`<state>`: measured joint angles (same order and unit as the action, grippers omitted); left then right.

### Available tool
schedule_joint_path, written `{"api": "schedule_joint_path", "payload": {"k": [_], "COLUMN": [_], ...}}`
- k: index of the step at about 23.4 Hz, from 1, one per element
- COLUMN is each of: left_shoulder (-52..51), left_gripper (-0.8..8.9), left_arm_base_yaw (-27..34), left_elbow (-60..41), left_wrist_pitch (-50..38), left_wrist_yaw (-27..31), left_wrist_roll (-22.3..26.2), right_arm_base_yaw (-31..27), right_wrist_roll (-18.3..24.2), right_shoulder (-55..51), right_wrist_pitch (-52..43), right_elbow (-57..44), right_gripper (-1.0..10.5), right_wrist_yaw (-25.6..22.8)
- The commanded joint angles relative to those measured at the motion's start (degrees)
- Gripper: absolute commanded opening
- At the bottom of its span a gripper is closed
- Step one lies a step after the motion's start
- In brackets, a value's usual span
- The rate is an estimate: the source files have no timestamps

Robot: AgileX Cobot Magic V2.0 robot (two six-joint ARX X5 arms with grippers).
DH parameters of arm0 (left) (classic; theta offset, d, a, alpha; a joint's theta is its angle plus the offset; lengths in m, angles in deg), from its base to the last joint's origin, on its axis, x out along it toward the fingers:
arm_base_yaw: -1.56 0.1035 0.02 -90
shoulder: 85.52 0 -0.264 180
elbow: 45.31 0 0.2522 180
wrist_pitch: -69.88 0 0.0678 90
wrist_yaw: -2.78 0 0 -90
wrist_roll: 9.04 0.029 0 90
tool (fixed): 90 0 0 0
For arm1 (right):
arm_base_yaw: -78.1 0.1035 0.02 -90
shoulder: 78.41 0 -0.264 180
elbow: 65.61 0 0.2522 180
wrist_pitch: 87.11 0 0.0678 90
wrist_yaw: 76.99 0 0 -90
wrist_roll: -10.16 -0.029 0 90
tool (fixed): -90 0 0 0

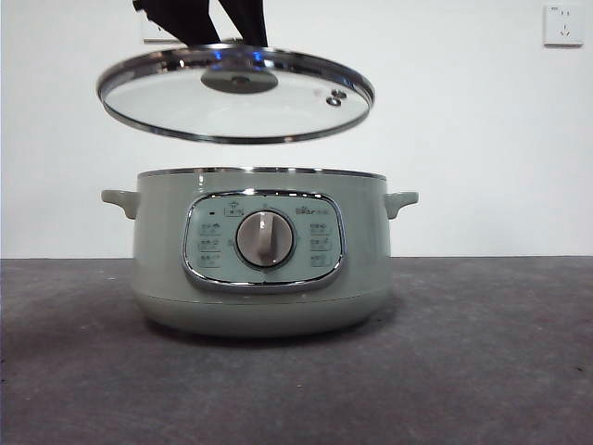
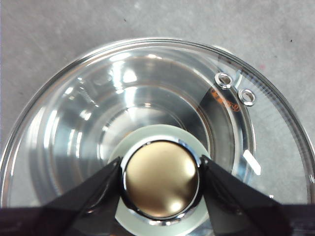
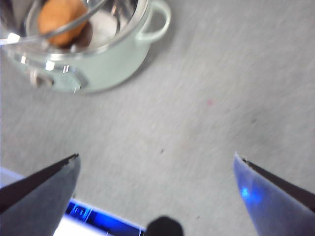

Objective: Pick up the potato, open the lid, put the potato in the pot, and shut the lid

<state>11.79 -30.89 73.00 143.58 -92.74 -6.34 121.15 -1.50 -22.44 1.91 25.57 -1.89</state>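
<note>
While the left hand (image 2: 160,179) grips the lid's knob (image 2: 161,178), its two black jaws press against opposite sides of the shiny round cap, clamped tight with no gap showing. The lid (image 1: 236,93) hangs in the air above the pot (image 1: 260,250), clear of the rim and slightly tilted, with dark arm parts reaching down to its centre from the top edge of the front view. Through the glass in the left wrist view the pot's bright steel bowl shows directly beneath, and the two small metal-ringed vent holes (image 2: 235,87) sit near the lid's steel rim.

The pot stands on the grey desk (image 1: 500,352), its front panel with the round silver dial (image 1: 264,239) facing the front camera and a small handle (image 1: 400,201) sticking out at each side.

The right hand (image 3: 156,172) is held well away from the pot above bare desk, its jaws spread wide apart and gripping nothing. In its view the potato (image 3: 61,22) lies inside the pot's steel bowl, an orange-brown lump seen partly past the raised lid's rim. A white wall socket (image 1: 563,25) is on the wall behind.
</note>
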Motion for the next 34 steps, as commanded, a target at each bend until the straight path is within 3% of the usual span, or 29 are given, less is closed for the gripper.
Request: {"api": "schedule_joint_path", "payload": {"k": [1, 13, 34], "left_shoulder": [1.62, 5.84, 9.79], "left_gripper": [-0.12, -0.12, -0.12], "left_arm_base_yaw": [-0.24, -0.39, 0.24], "left_elbow": [0.09, 0.09, 0.09], "left_wrist_pitch": [-1.64, -2.6, -6.38], "left_wrist_yaw": [-0.52, -0.44, 1.25], "left_wrist_roll": [-0.74, -0.42, 2.51], "right_arm_base_yaw": [-0.04, -0.04, -0.04], "right_wrist_roll": [-0.87, -0.13, 1.75], "right_shoulder": [-0.42, -0.22, -0.22], "right_wrist_pitch": [-1.81, -9.09, -12.35], "right_elbow": [-3.02, -8.26, -8.26], "right_gripper": [6.6, 6.6, 6.6], "right_wrist_yaw": [1.22, 6.38, 6.34]}}
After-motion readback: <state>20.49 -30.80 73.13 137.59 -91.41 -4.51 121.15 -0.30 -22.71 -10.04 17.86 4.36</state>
